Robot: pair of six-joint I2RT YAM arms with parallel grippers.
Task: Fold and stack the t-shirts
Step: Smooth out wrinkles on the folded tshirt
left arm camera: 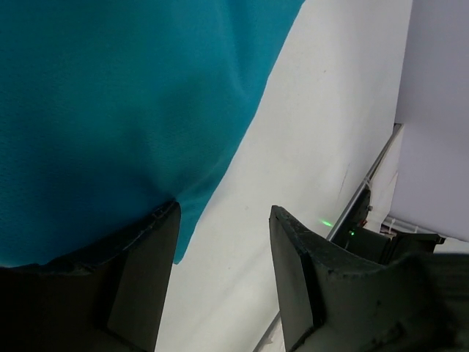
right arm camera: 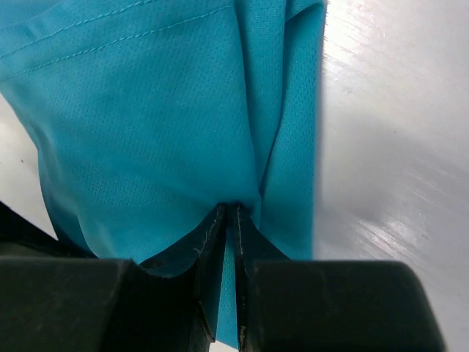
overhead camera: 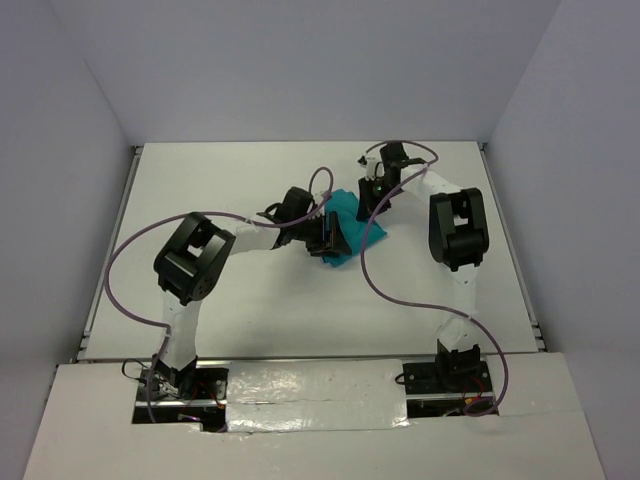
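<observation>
- NEAR EDGE: Two arms stand bolted side by side at the front of a white table (overhead camera: 300, 310), the left arm (overhead camera: 193, 262) on its own left and the right arm (overhead camera: 456, 232) on its own right. A purple cable (overhead camera: 118, 292) loops out from the left one.
- LEFT ARM: It rises from its base to a raised elbow over the table's left half. From there the forearm stretches toward the middle, wrist turned down over the cloth.
- LEFT GRIPPER: The left gripper (left arm camera: 223, 220) sits low at the near left edge of the t-shirt (overhead camera: 349, 212). Its jaws stand well apart with bare table showing through the gap. In the left wrist view one finger (left arm camera: 139, 279) is tucked against the cloth's hem, with the fabric draped above it. The other finger (left arm camera: 308, 279) is clear of the cloth. Nothing is clamped.
- T-SHIRT: The teal garment lies folded in a small packet near the centre of the table, between the two tools.
- RIGHT ARM: It climbs from its base to a high elbow on the right. The forearm then angles forward and inward to the packet's far right side.
- RIGHT GRIPPER: The right gripper (right arm camera: 229, 213) has its jaws drawn almost together, pinching a fold of the teal fabric. The right wrist view shows stitched hems gathered into creases above the tips.
- FAR SIDE: Beyond the packet the table runs on to plain pale walls.
</observation>
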